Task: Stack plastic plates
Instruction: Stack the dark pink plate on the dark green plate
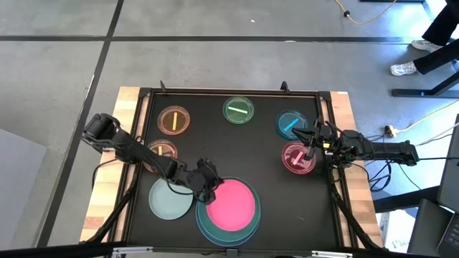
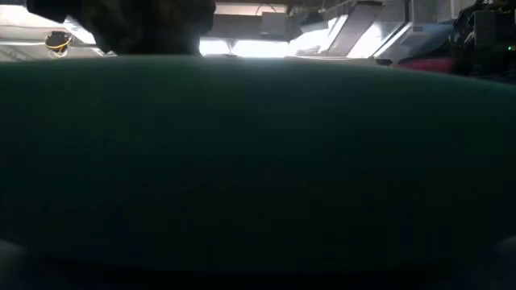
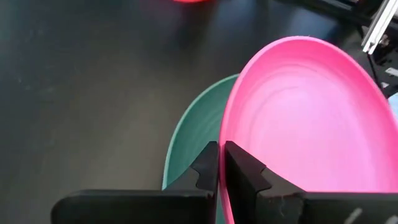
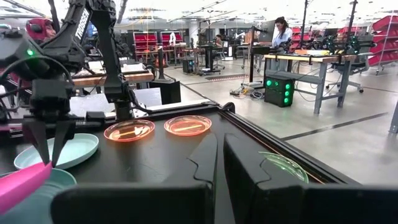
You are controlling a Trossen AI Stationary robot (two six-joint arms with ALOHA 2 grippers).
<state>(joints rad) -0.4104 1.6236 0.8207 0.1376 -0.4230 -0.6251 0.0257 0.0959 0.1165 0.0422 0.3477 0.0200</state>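
Note:
In the high view my left gripper [image 1: 209, 190] is shut on the medium pink plate [image 1: 233, 204], which sits over the large green plate [image 1: 208, 228] at the table's near edge. The pale mint plate [image 1: 171, 199] lies flat to its left. Small translucent plates lie flat farther back: two orange [image 1: 173, 120] [image 1: 161, 150], one green [image 1: 238, 110], one blue [image 1: 290, 124]. My right gripper [image 1: 312, 147] [image 4: 221, 158] is shut, level, at the right edge of the small pink plate [image 1: 295, 159]. My left gripper [image 3: 221, 163] pinches the pink plate's rim [image 3: 222, 140] on its left side between both fingers, one inside the dish and one outside. The plate is tilted, its held side raised above the green plate [image 3: 193, 130]. My right gripper: whether it touches the small pink plate cannot be told.
The black mat is framed by a raised rail [image 1: 229, 92] on a wooden table. The low view is almost filled by the dark green wall of the large plate [image 2: 258, 161]. Bare mat lies in the middle [image 1: 237, 150]. A person [image 4: 281, 28] stands far off in the room.

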